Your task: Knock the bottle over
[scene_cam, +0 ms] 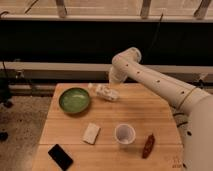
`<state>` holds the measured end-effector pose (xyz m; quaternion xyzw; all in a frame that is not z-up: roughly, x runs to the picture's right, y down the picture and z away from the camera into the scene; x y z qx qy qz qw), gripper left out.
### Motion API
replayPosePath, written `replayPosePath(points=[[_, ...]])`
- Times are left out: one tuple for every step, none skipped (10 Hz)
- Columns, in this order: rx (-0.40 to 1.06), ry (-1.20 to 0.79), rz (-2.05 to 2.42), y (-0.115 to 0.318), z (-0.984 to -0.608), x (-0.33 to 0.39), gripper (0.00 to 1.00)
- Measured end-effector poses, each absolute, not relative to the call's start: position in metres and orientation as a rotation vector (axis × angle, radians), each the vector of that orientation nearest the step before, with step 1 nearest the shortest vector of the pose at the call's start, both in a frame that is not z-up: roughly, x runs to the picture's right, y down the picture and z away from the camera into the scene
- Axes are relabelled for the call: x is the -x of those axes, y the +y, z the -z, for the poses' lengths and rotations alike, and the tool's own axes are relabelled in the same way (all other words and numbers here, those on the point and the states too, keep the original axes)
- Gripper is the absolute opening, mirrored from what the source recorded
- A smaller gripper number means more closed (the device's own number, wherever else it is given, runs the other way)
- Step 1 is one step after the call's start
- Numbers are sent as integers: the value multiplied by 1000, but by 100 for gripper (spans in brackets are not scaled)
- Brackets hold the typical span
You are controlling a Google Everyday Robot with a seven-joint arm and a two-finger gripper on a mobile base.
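Note:
The small whitish bottle [105,92] with its white cap lies on its side on the wooden table [150,112], at the back, between the green bowl and the arm. Its cap end points left toward the bowl. My gripper [113,80] hangs at the end of the white arm, just above and right of the fallen bottle.
A green bowl [75,100] stands at the back left. A white paper cup [124,134] stands at front centre, a dark reddish-brown object [148,146] to its right. A whitish block [91,133] and a black flat object [60,156] lie at the front left.

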<state>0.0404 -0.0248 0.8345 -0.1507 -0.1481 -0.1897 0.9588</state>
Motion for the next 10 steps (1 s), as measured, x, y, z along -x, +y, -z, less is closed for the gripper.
replayPosePath(points=[[302,-309,391,-24,-830,-39,0],[303,-334,394,-22,-822,-36,0],[307,-352,394,-20,-817,-37,3],[315,-367,389,-18,-812,-43,7],[315,-362,389,-16,-811,-44,6],[309,-344,390,-18,-815,-42,0],[305,-337,394,-22,-820,-38,0],[305,-338,397,-24,-820,-35,0],[307,-342,404,-22,-817,-35,0],[307,-343,409,-20,-815,-35,0]])
